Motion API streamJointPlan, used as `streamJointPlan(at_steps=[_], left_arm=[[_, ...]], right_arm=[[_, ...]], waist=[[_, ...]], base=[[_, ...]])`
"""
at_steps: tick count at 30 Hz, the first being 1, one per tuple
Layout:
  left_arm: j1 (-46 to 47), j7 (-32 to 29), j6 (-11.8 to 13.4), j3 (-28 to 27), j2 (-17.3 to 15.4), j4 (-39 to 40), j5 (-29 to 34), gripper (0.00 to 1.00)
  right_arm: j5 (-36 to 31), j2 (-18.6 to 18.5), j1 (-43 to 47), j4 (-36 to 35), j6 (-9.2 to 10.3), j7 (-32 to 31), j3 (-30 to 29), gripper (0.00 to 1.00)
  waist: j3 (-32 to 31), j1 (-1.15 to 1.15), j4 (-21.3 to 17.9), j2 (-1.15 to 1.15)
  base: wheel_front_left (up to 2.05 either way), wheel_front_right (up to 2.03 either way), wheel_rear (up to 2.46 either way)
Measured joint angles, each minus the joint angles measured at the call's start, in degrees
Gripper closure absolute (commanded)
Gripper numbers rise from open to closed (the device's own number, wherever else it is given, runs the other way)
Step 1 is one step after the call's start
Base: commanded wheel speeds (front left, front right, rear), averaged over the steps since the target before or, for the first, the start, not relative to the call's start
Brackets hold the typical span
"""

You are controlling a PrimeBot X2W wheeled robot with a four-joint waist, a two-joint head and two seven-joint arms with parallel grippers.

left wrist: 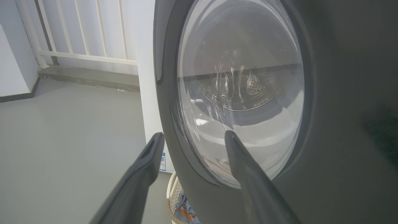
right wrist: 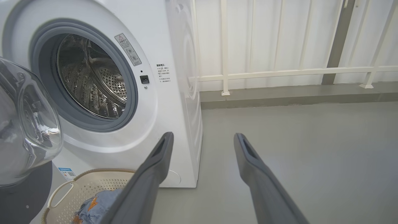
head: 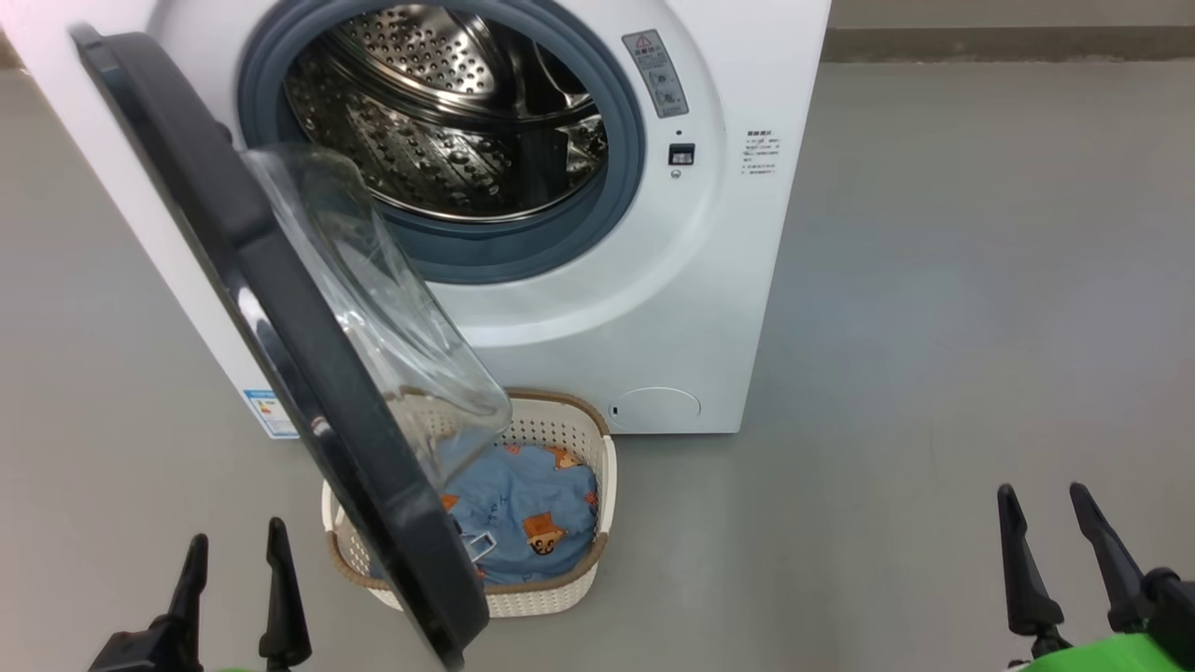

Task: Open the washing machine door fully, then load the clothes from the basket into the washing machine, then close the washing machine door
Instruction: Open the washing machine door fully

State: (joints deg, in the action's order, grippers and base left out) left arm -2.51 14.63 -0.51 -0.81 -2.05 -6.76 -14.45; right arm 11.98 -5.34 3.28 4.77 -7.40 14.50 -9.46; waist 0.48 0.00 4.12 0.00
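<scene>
I read both hands as spread wide and empty: the left hand (head: 236,534) and the right hand (head: 1041,489).

1. The washing machine door (head: 289,327) stands just ahead of the left hand, slightly to its right, edge-on and partly overhanging the basket (head: 551,602). I judge it stiff, hinged and glossy, so likely slippery. I would push on the black rim, not the glass bowl.
2. The clothes (head: 527,509) lie in the basket, beyond the door from the left hand and well to the left of the right hand. They look soft and light. I would pinch a raised fold.
3. The basket looks light and may slide.

Writing on the washing machine (head: 607,327): a grey warning sticker (head: 655,73), small print (head: 762,152) and a blue label (head: 266,411). None is legible, and I can read no brand.
</scene>
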Motion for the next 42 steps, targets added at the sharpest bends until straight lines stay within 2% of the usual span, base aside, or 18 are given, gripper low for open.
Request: streamJointPlan(at_steps=[17, 37, 38, 39, 42], left_arm=[[-0.42, 0.0, -1.26, -0.69, -0.03, -0.27, 0.14, 0.0], [-1.05, 0.0, -1.8, -1.31, -0.04, -0.48, 0.51, 0.0], [-1.05, 0.0, -1.79, -1.34, -0.04, -0.66, 0.36, 0.53], [-1.05, 0.0, -1.78, -1.41, -0.03, -0.89, -0.01, 1.0], [-1.05, 0.0, -1.77, -1.63, -0.03, -1.29, -0.15, 1.0]], right_arm=[[-4.49, 1.65, 1.79, 1.68, 0.0, 0.0, -2.45, 0.0], [-5.34, 2.74, 3.0, 2.5, 0.0, -0.01, -3.08, 0.0], [-5.34, 2.75, 3.0, 2.5, 0.0, -0.01, -3.08, 0.0], [-5.34, 2.77, 3.0, 2.49, 0.0, -0.01, -3.08, 0.0], [-5.34, 2.82, 3.0, 2.49, 0.0, -0.01, -3.15, 0.0]], waist=[[-1.1, 0.0, 0.56, 0.0], [-1.63, 0.0, 0.42, 0.0], [-1.64, 0.0, 0.44, 0.0], [-1.66, 0.0, 0.46, 0.0], [-1.71, 0.0, 0.53, 0.0]], base=[[0.0, 0.0, 0.0], [0.0, 0.0, 0.0], [0.0, 0.0, 0.0], [0.0, 0.0, 0.0], [0.0, 0.0, 0.0]])
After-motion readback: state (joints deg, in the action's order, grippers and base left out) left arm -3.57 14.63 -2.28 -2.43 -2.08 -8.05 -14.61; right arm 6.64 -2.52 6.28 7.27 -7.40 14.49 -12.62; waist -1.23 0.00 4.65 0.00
